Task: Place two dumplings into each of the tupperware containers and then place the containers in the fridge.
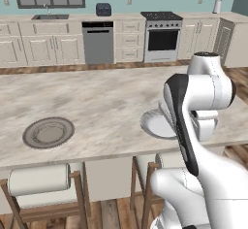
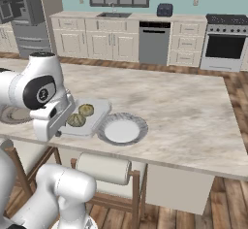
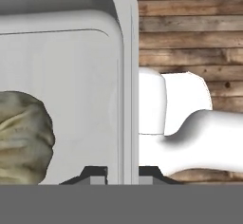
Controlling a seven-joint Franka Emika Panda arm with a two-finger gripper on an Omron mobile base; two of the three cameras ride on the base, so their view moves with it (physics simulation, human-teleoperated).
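A pale grey tupperware container is held up above the island counter, with two tan dumplings inside it. My gripper is shut on the container's rim, one fingertip on each side of the wall. One dumpling lies inside the tray in the hand view, and wooden floor shows past the rim. In the right base view my gripper sits at the container's near left end. The fridge stands at the far left of the room. The container is lifted off the counter.
A white bowl sits just right of the container, also seen behind the arm. A round brownish plate lies to the left on the counter. Stools stand under the counter's front edge. The dishwasher and oven line the back wall.
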